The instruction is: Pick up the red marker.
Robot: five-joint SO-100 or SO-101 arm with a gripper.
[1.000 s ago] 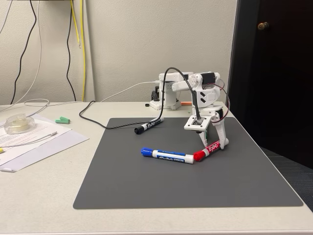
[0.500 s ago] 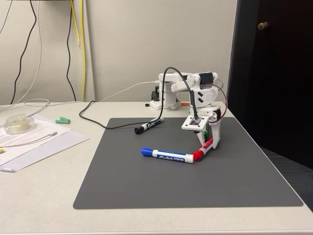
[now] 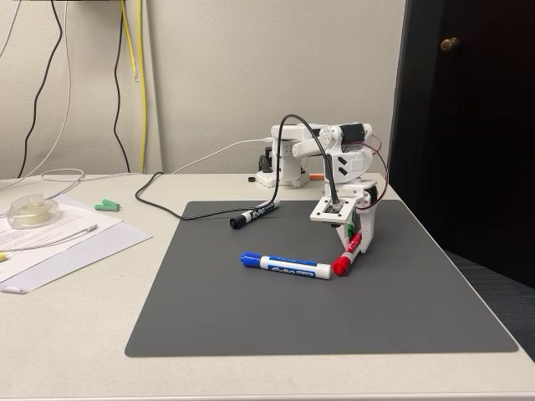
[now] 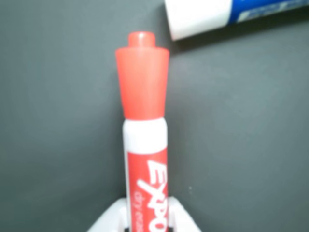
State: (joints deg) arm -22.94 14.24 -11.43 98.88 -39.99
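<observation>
- Gripping the red marker (image 3: 347,256): the white plastic gripper (image 3: 355,244) is clenched on its barrel, fingers closed in on either side, at about 3 o'clock of the mat centre in the fixed view.
- Red marker in the wrist view (image 4: 144,135): smooth cylindrical white barrel, glossy red label with white lettering, tapered red cap with a small round nub pointing to 12 o'clock; white finger tips (image 4: 108,220) hug the barrel at 6 o'clock.
- Cap end sits low, near the mat; whether it touches cannot be told.
- Grey mat (image 3: 251,317): flat, matte, rectangular, lying on a pale table (image 3: 67,334).
- Blue marker (image 3: 284,265): blue cap toward 9 o'clock, white butt end just beside the red cap; in the wrist view that blunt white end (image 4: 198,17) lies at 1 o'clock of the cap, apart from it.
- Black marker (image 3: 253,215): on the mat's far edge, at 11 o'clock, well apart.
- Black cable (image 3: 301,134) arcs over the arm to the wrist camera.
- Clear plastic tape roll (image 3: 32,210) rests on white paper sheets (image 3: 75,242) at 9 o'clock.
</observation>
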